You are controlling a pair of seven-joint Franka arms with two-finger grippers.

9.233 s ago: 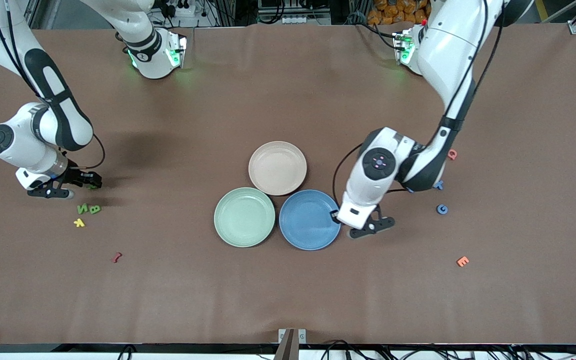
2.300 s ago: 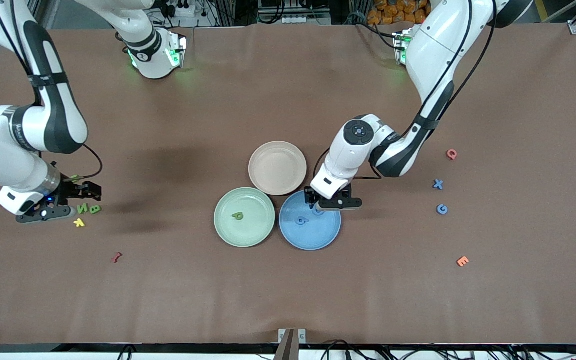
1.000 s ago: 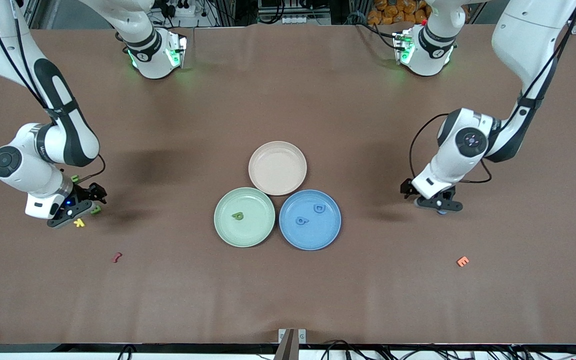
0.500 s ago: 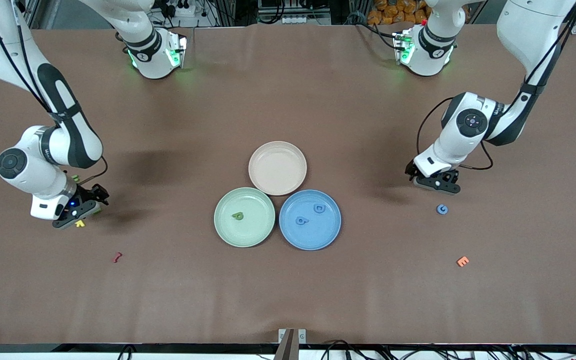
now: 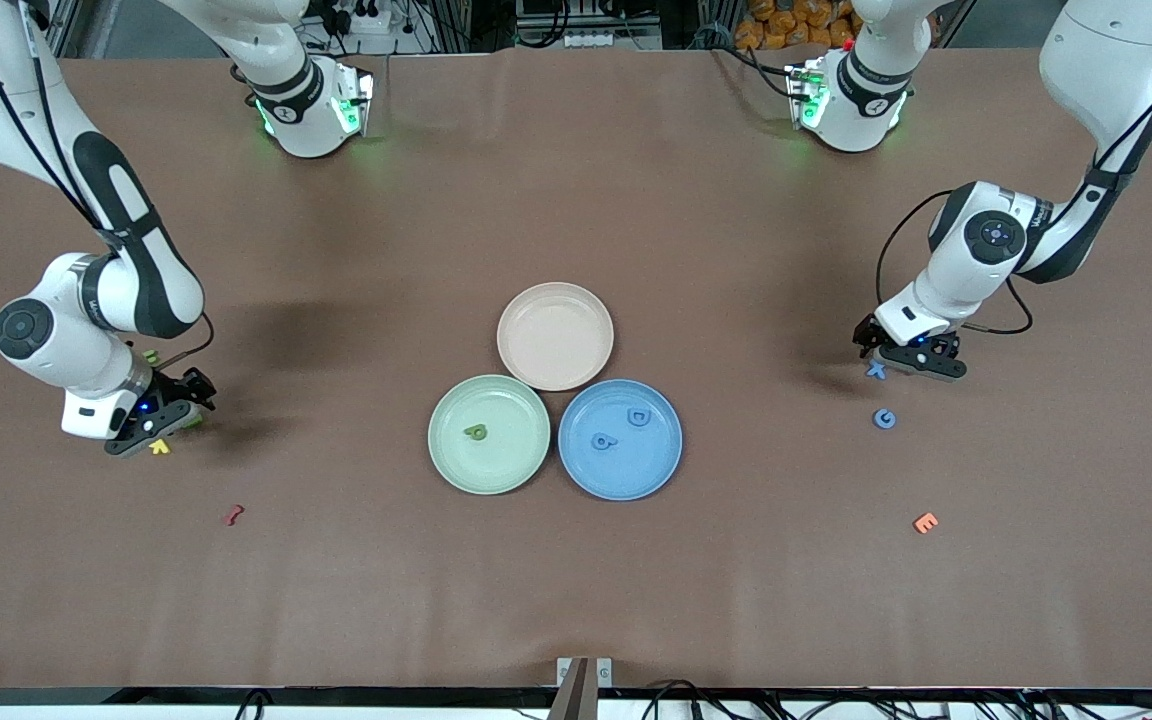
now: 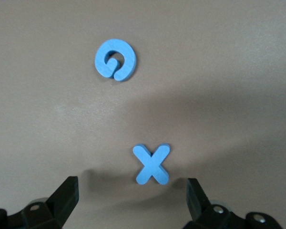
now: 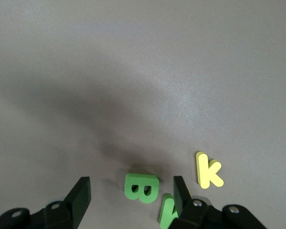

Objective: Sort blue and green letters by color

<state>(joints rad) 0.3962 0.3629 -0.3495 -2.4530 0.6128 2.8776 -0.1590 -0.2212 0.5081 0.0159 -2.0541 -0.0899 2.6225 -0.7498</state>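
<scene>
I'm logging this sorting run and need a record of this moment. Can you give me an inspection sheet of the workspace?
Surface: brown table.
Job's things: green plate holds one green letter; blue plate holds two blue letters. Blue X, blue G, green B and a second green letter lie on the table.
Clutter: beige plate, yellow K, orange E, dark red letter.
Grippers: left gripper open over the X; right gripper open over the B.
Cables: along each arm.
Surroundings: orange bags and a metal frame beyond the far edge, cables along the near edge.
</scene>
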